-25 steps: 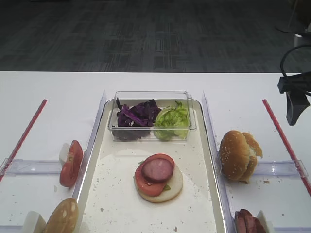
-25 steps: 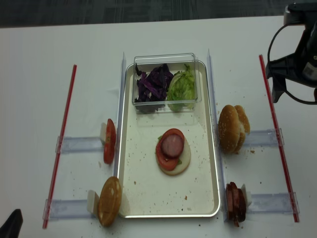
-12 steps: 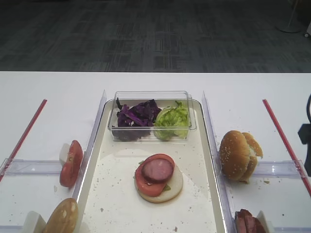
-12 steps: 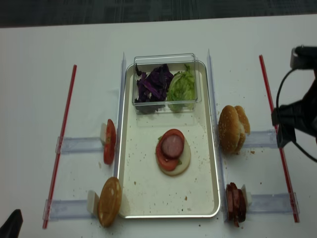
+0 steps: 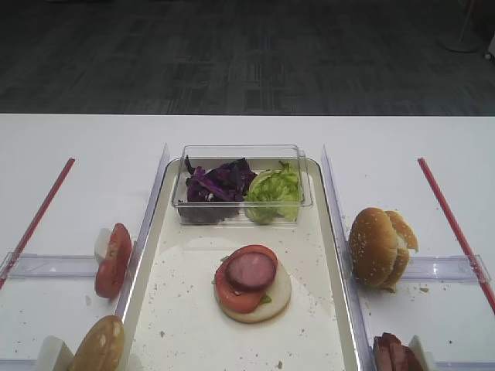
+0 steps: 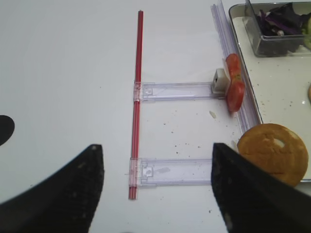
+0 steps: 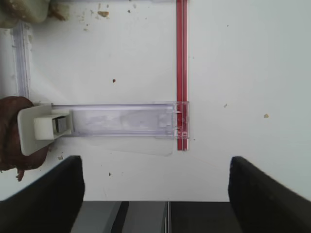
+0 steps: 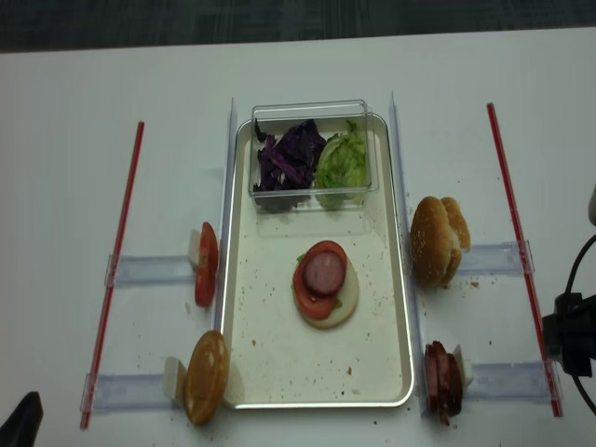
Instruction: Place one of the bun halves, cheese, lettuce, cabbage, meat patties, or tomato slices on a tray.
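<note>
On the cream tray [image 5: 193,309] [image 8: 270,354] lies a bun half topped with a tomato slice and a meat patty [image 5: 251,270] [image 8: 324,273]. Further bun halves stand right of the tray [image 5: 377,247] [image 8: 436,240] and at its near left corner [image 6: 272,153]. Tomato slices [image 5: 113,259] [image 6: 234,90] lean at the left. Meat patties [image 8: 442,382] [image 7: 9,133] stand at the near right. Cabbage [image 5: 218,182] and lettuce [image 5: 272,192] fill a clear box. Cheese is out of view. My right gripper [image 7: 155,167] is open and empty over the table's near edge, right of the patties. My left gripper [image 6: 155,160] is open and empty, left of the tray.
Red strips [image 8: 126,242] [image 8: 517,233] run along both sides, joined to clear plastic holders [image 7: 121,120] [image 6: 180,171]. The right arm [image 8: 570,331] shows at the right edge. Crumbs speckle the tray and table. The table's near edge [image 7: 160,200] lies just under the right gripper.
The right arm has travelled from the far right toward the table's near edge, leaving the first high view. The food and the left arm have stayed put.
</note>
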`<state>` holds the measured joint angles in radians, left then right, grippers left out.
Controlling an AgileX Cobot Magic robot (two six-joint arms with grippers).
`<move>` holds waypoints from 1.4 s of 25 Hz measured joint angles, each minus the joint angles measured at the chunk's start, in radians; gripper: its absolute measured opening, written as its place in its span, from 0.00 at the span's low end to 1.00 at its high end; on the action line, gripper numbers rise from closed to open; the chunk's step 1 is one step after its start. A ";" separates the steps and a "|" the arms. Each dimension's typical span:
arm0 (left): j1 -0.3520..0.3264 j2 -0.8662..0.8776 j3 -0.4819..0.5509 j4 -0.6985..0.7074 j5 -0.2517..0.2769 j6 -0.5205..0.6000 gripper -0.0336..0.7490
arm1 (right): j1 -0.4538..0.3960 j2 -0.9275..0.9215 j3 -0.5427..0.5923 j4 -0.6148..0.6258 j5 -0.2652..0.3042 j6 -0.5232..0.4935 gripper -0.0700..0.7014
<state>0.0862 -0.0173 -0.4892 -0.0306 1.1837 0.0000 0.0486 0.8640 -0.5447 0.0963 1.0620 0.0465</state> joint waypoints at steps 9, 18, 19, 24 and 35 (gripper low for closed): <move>0.000 0.000 0.000 0.000 0.000 0.000 0.60 | 0.000 -0.257 0.066 -0.015 0.025 -0.001 0.89; 0.000 0.000 0.000 0.000 0.000 0.000 0.60 | 0.000 -0.570 0.066 -0.015 0.041 -0.004 0.89; 0.000 0.000 0.000 0.000 0.000 0.000 0.60 | 0.000 -0.613 0.066 -0.015 0.045 -0.004 0.89; 0.000 0.000 0.000 0.000 0.000 0.000 0.60 | 0.000 -0.776 0.066 -0.016 0.052 -0.006 0.89; 0.000 0.000 0.000 0.000 0.000 0.000 0.60 | 0.000 -0.879 0.066 -0.017 0.062 -0.014 0.89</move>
<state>0.0862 -0.0173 -0.4892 -0.0306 1.1837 0.0000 0.0486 -0.0148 -0.4792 0.0791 1.1242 0.0320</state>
